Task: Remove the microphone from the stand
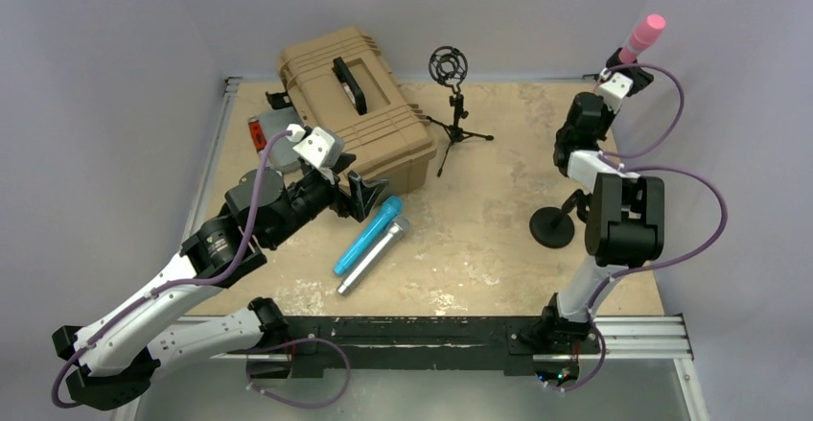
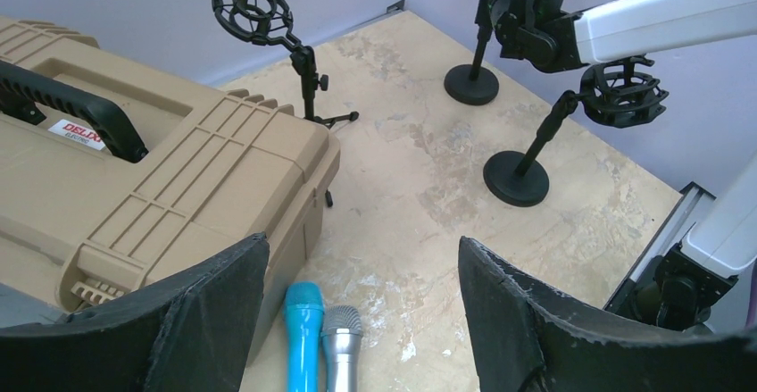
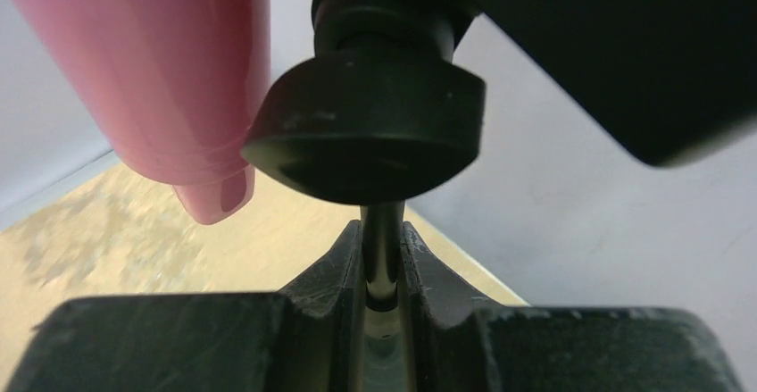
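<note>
pink microphone (image 1: pixel 644 33) with smooth plastic body sits high at the far right corner, at the top of the black microphone stand (image 2: pixel 471 79), and it is tilted up toward the wall. the right gripper (image 3: pixel 382 262) is closed on the thin pole (image 3: pixel 379 222) of this stand, just below a round black knob (image 3: pixel 366 133). both fingers press the pole from its two sides, and the pink body is just beside the knob. the left gripper (image 2: pixel 361 245) is wide open and holds nothing. it hangs over the beige table (image 1: pixel 499 181), just beside the tan hard plastic case (image 1: pixel 355 114) with black handle. below it lie a blue microphone (image 1: pixel 366 237) and a silver microphone (image 1: pixel 372 260), side by side and touching. a small black tripod stand with ring holder (image 1: pixel 451 105) is just beside the case, and a second stand with round black base (image 1: pixel 553 227) is near the right arm.
</note>
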Robot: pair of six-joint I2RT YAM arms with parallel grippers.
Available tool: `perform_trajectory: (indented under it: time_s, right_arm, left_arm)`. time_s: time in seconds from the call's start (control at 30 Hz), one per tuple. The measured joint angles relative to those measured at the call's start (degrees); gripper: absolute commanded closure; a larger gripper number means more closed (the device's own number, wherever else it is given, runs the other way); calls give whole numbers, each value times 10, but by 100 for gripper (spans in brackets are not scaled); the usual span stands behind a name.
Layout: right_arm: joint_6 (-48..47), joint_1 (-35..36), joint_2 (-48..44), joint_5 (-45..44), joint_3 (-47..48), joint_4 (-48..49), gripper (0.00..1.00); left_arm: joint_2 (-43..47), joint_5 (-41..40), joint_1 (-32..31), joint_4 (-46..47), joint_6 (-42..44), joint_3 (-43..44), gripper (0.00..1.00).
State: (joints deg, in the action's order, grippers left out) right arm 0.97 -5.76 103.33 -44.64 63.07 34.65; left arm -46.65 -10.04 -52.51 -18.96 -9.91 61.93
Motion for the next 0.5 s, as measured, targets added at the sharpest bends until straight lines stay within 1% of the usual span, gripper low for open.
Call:
perform_trajectory:
  time_s: [0.17,0.27,0.4,0.5]
  right_arm:
    - [35,7,-72,97,-79,-3,100]
    - [44,31,-118,135,-121,-11,100]
    - [42,99,-156,153,-144,-21,99]
    - [46,173,-196,167,-176,-22,99]
  left_arm:
    - [0,0,0,0,0,0,25]
    - [-2,0,0,0,0,0,25]
    - [-7,0,0,0,0,0,25]
    - [-8,-1,0,0,0,0,25]
